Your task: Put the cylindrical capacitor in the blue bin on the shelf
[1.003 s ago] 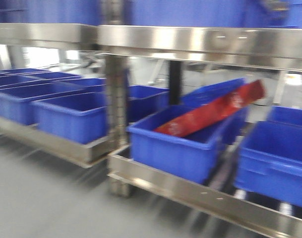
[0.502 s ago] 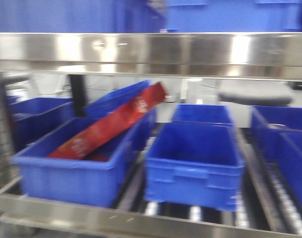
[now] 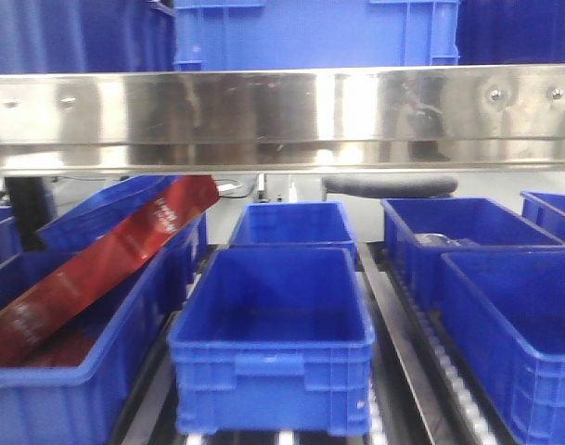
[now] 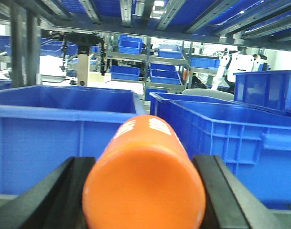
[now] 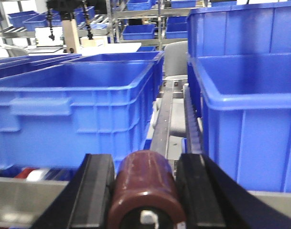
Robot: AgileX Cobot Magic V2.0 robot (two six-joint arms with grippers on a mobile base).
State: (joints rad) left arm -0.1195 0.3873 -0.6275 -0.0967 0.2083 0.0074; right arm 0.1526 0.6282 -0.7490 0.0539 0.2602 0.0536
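The worry from where I stand is the drop. The right gripper (image 5: 144,183), its black fingers clamped on the stubby dark brown-black cylindrical capacitor (image 5: 145,195), points at the gap between the blue plastic bin (image 5: 73,119) and the neighbouring bin (image 5: 250,129), where the grey roller rail (image 5: 190,121) runs. Released there, the capacitor would likely fall between them. It also sits below the bin rims, so it must rise first. The wide shiny stainless-steel shelf beam (image 3: 282,116) runs along the front edge beneath these bins, so it does not limit the lift. Both wrists lie level, aimed straight into the shelf, low at its front. The left gripper (image 4: 144,191) is closed around a smooth orange cylinder (image 4: 145,171), held equally low
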